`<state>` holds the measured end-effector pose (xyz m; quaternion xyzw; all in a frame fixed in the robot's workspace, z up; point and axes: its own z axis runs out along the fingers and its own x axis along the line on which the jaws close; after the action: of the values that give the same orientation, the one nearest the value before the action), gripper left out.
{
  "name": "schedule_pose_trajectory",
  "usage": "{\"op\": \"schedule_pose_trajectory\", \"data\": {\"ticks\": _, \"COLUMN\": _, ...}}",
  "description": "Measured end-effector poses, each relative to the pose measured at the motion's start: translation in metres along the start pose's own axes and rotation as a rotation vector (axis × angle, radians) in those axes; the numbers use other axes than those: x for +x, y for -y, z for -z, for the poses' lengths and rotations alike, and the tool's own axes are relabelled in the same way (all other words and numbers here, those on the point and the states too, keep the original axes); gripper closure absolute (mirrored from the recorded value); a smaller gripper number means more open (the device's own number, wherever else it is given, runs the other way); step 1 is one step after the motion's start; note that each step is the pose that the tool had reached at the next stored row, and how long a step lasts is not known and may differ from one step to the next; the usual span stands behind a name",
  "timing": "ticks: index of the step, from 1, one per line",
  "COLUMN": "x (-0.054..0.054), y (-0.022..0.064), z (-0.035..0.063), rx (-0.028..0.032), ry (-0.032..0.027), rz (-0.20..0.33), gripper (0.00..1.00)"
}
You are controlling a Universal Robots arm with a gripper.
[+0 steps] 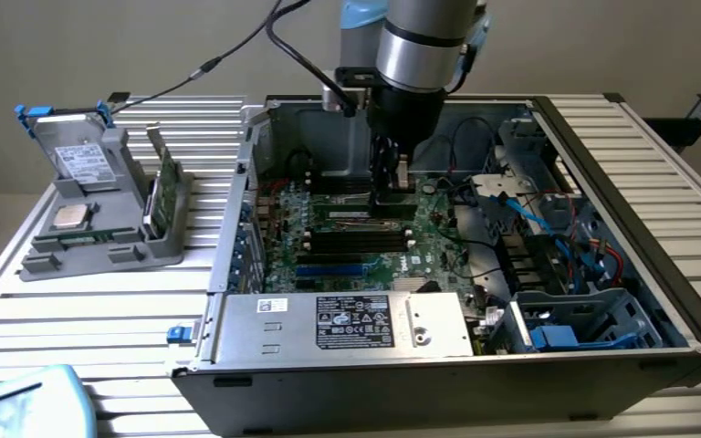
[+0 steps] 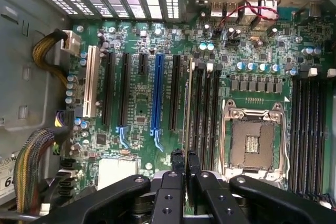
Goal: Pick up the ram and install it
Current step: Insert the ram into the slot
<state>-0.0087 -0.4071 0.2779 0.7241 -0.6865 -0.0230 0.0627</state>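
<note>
My gripper point(image 1: 387, 203) reaches down into the open computer case, just above the black memory slots point(image 1: 353, 239) of the green motherboard point(image 1: 430, 260). In the wrist view its two black fingertips point(image 2: 178, 162) stand close together with the ram point(image 2: 186, 108) between them. The ram is seen edge-on as a thin strip. It lies along the outermost of the black memory slots point(image 2: 205, 114), beside the empty processor socket point(image 2: 253, 142). Whether the stick sits in a slot or hangs just over it I cannot tell.
The case walls point(image 1: 643, 210) and the silver power supply point(image 1: 344, 324) ring the board. Cable bundles point(image 2: 32, 166) lie at the board's edge. On the exterior view's left, a grey holder point(image 1: 107, 246) carries a boxy drive point(image 1: 83, 164), a silver chip point(image 1: 73, 216) and another green board point(image 1: 165, 187).
</note>
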Motion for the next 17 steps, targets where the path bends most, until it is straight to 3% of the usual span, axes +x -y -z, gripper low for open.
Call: {"op": "schedule_pose_trajectory", "data": {"ticks": 17, "x": -0.012, "y": 0.0014, "z": -0.0305, "rx": 0.0034, "ry": -0.0051, "rz": 0.033, "gripper": 0.86}}
